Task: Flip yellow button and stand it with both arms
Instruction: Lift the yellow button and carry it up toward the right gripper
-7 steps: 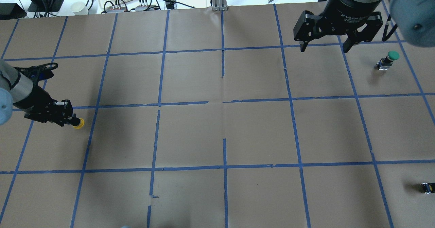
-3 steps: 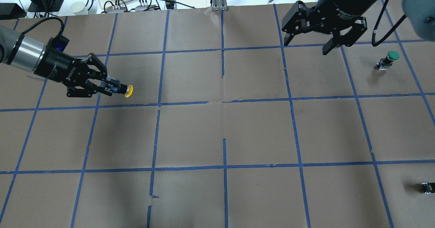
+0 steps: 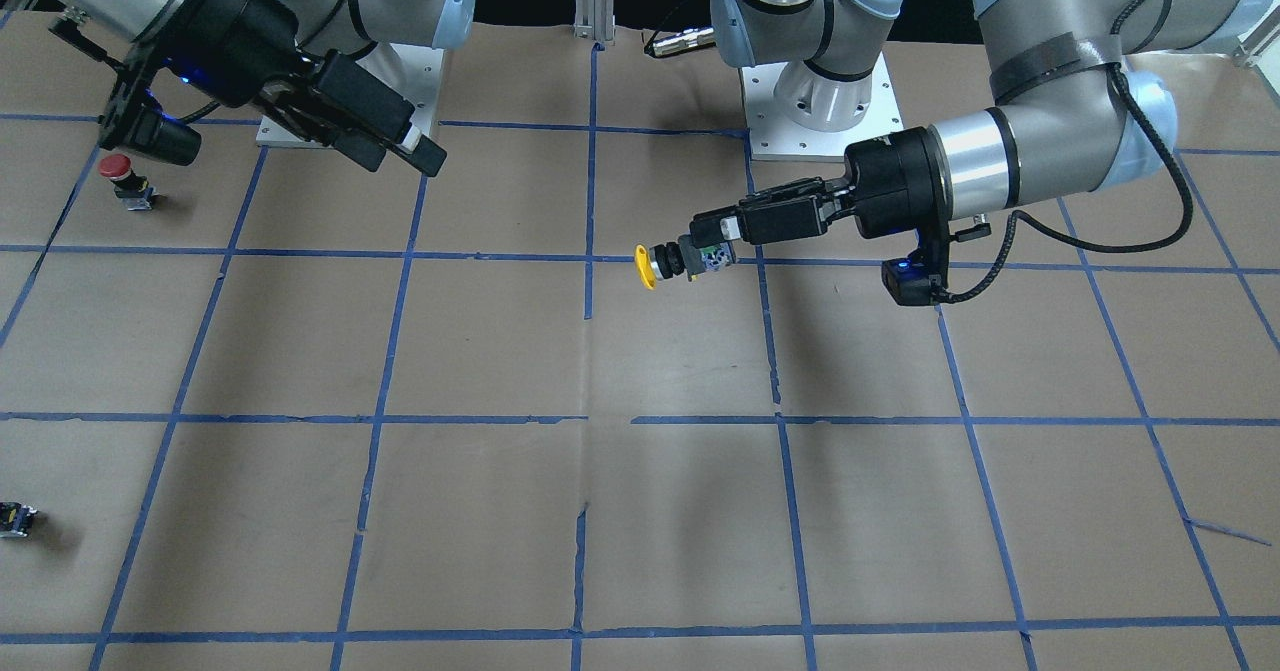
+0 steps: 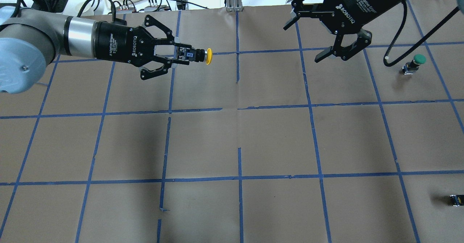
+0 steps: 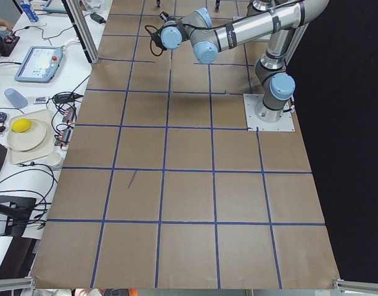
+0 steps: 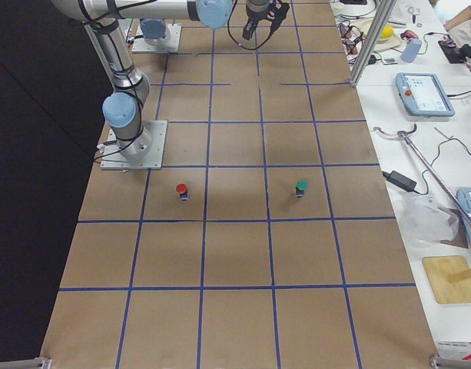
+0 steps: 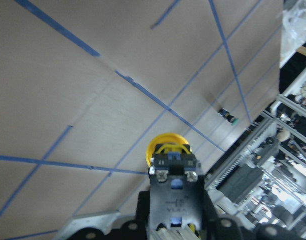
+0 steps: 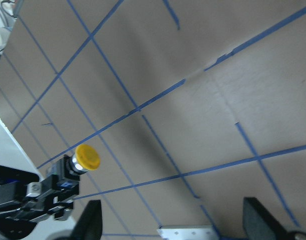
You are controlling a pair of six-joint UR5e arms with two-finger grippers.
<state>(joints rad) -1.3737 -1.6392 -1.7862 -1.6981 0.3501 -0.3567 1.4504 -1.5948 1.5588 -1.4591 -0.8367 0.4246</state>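
My left gripper (image 4: 183,54) is shut on the blocky base of the yellow button (image 4: 203,55) and holds it in the air, lying level, with the yellow cap pointing toward the right arm. In the front-facing view the button (image 3: 668,260) hangs above the paper near the table's middle, at the tip of the left gripper (image 3: 722,242). The left wrist view shows the base and the cap of the button (image 7: 165,146) between the fingers. My right gripper (image 4: 302,43) is open and empty, raised to the button's right, well apart from it. The right wrist view shows the button (image 8: 86,158) at the lower left.
A green-capped button (image 4: 416,63) stands at the right side of the table. A red-capped button (image 3: 120,173) stands below the right arm. It stands near the right front edge. Cables and a plate lie beyond the table's far edge.
My left gripper has carried the yellow button from low at the left side up and toward the table's middle. My right gripper has swung left and turned toward it, still open.
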